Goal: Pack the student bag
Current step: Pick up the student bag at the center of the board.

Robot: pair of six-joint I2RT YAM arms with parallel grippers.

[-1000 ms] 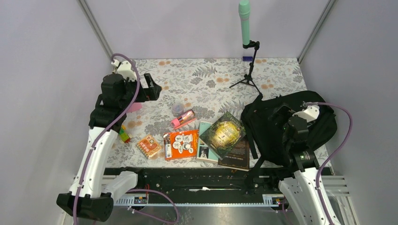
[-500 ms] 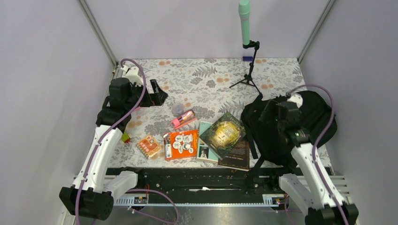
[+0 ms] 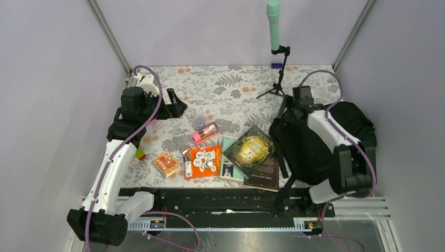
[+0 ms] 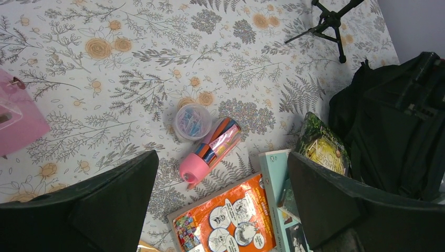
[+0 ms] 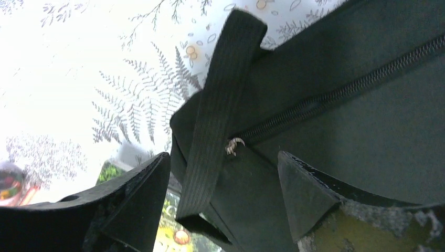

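The student bag (image 3: 320, 144) is a large black backpack lying at the table's right side. My right gripper (image 3: 289, 108) is down at its far left corner. In the right wrist view this gripper (image 5: 223, 157) is open, and the bag's black carry strap (image 5: 223, 89) runs between its fingers beside a zip (image 5: 336, 97). Neither finger visibly touches the strap. My left gripper (image 3: 176, 106) hangs open over the left of the table with nothing in it. Seen from the left wrist, it (image 4: 223, 205) is above the orange book (image 4: 228, 220).
Left of the bag lie a green book (image 3: 251, 147), a dark book (image 3: 265, 173), a teal book (image 3: 230, 165), an orange book (image 3: 202, 161) and a small orange pack (image 3: 167, 163). A pink pen tube (image 3: 204, 133), a clear cup (image 3: 198, 122) and a tripod (image 3: 277, 86) stand farther back.
My right arm has swung from above the bag's middle to its far left corner and lowered over the strap, jaws narrowing a little. The left arm shifted slightly right and down, then stayed still.
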